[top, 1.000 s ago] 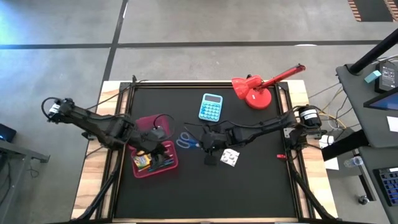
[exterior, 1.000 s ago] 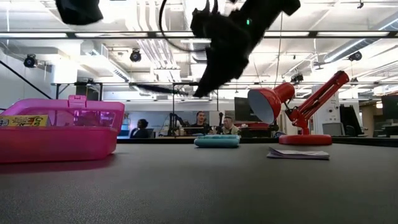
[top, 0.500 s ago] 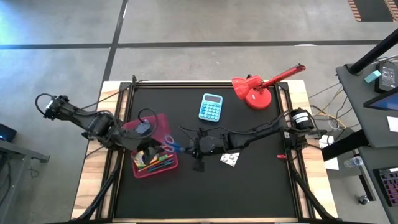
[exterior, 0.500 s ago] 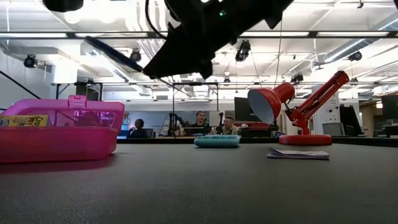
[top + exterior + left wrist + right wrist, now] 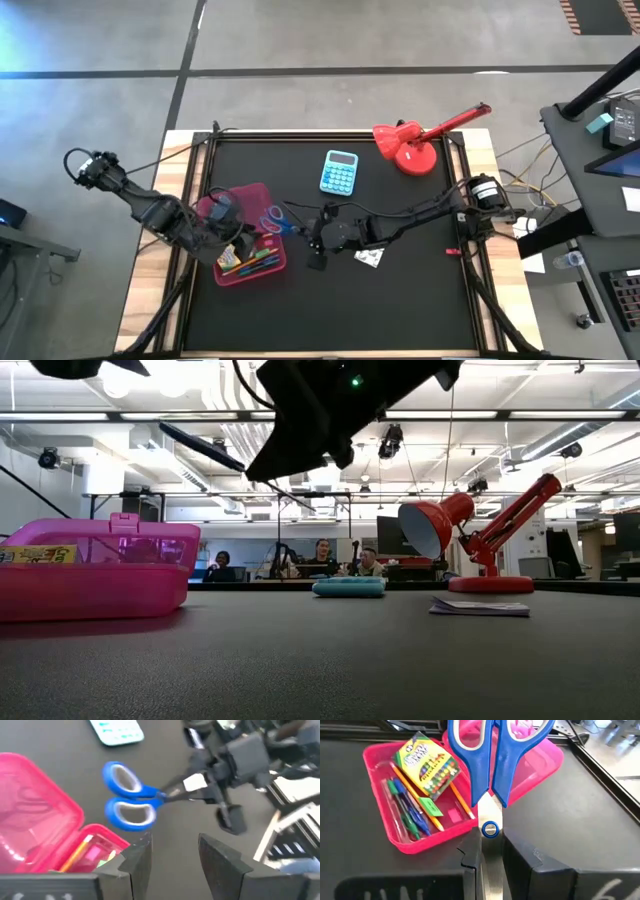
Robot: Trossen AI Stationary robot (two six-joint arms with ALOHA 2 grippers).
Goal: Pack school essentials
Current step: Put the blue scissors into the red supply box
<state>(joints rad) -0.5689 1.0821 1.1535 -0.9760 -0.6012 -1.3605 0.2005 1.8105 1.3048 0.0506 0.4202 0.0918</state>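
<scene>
- Near the table's (image 5: 420, 300) middle, toward its left edge: right gripper (image 5: 305, 227) clamped on the blades of the blue-handled scissors (image 5: 274, 219), held off the surface, handles pointing at the pink case (image 5: 272, 262).
- Pink case: open, near the left edge; crayon box (image 5: 426, 765), orange pencils (image 5: 415, 792) and blue and green markers (image 5: 406, 810) lie inside.
- Left gripper (image 5: 222, 232): over the case, fingers (image 5: 137, 862) apart, empty.
- Small white patterned square (image 5: 370, 257): flat, just right of the right gripper.
- Calculator (image 5: 339, 171) and red lamp (image 5: 412, 148): by the far edge.

High cam: straight down, whole table (image 5: 420, 290). Low cam: table level, facing room at 12 o'clock. Wrist cams: close, facing each other; both share scissors (image 5: 129, 802) and pink box (image 5: 400, 837).
</scene>
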